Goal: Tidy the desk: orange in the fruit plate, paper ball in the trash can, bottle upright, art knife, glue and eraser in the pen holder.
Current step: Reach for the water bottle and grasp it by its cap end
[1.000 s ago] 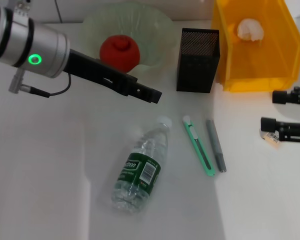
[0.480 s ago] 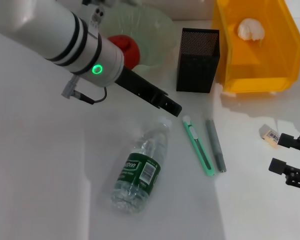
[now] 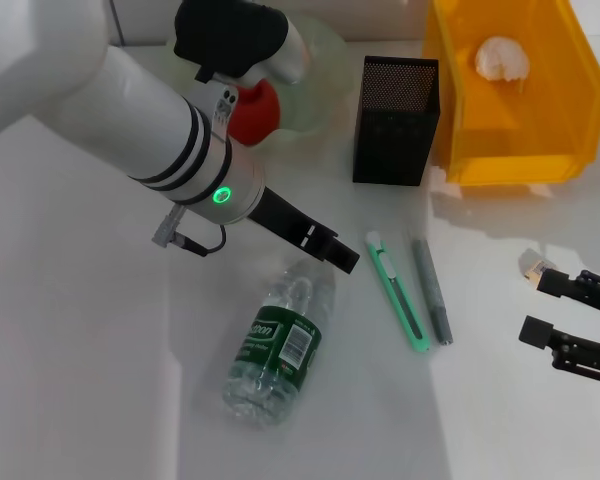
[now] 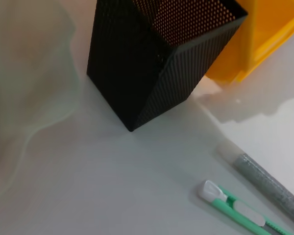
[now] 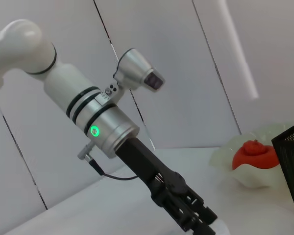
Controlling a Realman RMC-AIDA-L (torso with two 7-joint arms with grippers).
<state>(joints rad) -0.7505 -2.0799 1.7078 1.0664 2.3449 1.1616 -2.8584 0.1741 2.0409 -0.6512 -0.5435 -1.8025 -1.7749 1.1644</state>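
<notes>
The clear bottle (image 3: 280, 345) with a green label lies on its side on the white desk. My left gripper (image 3: 335, 255) hovers at its cap end; it also shows in the right wrist view (image 5: 198, 223). The green art knife (image 3: 397, 295) and the grey glue stick (image 3: 432, 290) lie side by side, also in the left wrist view, knife (image 4: 235, 208) and glue (image 4: 267, 181). The small eraser (image 3: 533, 263) lies just beyond my right gripper (image 3: 570, 318), which is open and empty. The red-orange fruit (image 3: 255, 105) sits in the pale green plate (image 3: 320, 50). The paper ball (image 3: 500, 57) lies in the yellow bin (image 3: 570, 110).
The black mesh pen holder (image 3: 395, 120) stands between plate and bin, close in the left wrist view (image 4: 157, 63). My left arm (image 3: 130, 110) covers much of the plate and the far left of the desk.
My left arm swung down and right from the plate to the bottle's cap. My right gripper drew back from over the eraser toward the front right edge.
</notes>
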